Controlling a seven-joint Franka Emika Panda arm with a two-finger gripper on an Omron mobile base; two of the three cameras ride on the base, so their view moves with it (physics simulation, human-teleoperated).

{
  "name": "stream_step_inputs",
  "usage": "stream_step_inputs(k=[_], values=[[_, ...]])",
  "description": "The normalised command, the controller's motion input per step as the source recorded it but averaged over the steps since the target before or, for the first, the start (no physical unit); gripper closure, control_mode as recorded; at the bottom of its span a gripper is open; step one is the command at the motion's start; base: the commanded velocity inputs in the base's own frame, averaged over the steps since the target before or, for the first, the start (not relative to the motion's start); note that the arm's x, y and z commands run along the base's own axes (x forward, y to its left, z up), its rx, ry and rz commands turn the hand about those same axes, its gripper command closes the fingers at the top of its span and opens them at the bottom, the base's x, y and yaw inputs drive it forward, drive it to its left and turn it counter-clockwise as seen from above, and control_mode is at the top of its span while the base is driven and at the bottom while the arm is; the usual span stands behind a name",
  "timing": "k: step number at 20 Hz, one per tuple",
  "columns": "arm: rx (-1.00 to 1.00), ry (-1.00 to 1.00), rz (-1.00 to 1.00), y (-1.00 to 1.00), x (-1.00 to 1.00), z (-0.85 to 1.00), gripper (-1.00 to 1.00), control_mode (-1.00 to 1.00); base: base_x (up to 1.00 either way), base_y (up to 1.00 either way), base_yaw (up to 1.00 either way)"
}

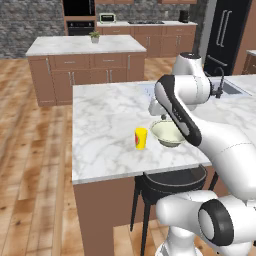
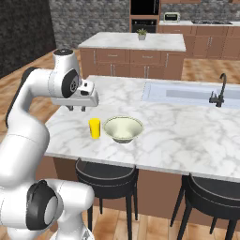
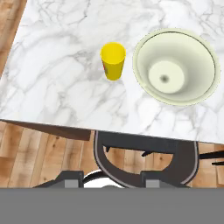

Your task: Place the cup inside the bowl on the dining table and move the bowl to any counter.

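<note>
Hand view: cup (image 3: 113,60) beyond end effector (image 3: 111,179)

Cup (image 3: 113,60): small, bright yellow, red patch on side, upright, empty. It stands on the white marble tabletop (image 1: 105,125) near the front edge. Bowl (image 3: 176,66): wide, shallow, cream-white, greenish rim, upright, empty, just beside the cup, apart.

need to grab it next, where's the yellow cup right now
The cup stands upright on the dining table near its front edge, just left of the bowl in the right base view, not touching it.
</note>
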Motion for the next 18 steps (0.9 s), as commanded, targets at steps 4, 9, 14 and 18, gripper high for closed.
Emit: stream_step_inputs(k=[4, 9, 14, 18], values=[[0.0, 0.0, 0.0, 0.0, 0.07, 0.0, -1.0, -1.0, 0.0, 0.0, 0.0], [0.0, 0.0, -0.02, 0.07, 0.24, -0.12, -1.0, -1.0, 0.0, 0.0, 0.0], [0.0, 0.0, -0.04, 0.26, 0.29, -0.14, -1.0, -1.0, 0.0, 0.0, 0.0], [0.0, 0.0, -0.04, 0.26, 0.19, -0.09, -1.0, -1.0, 0.0, 0.0, 0.0]])
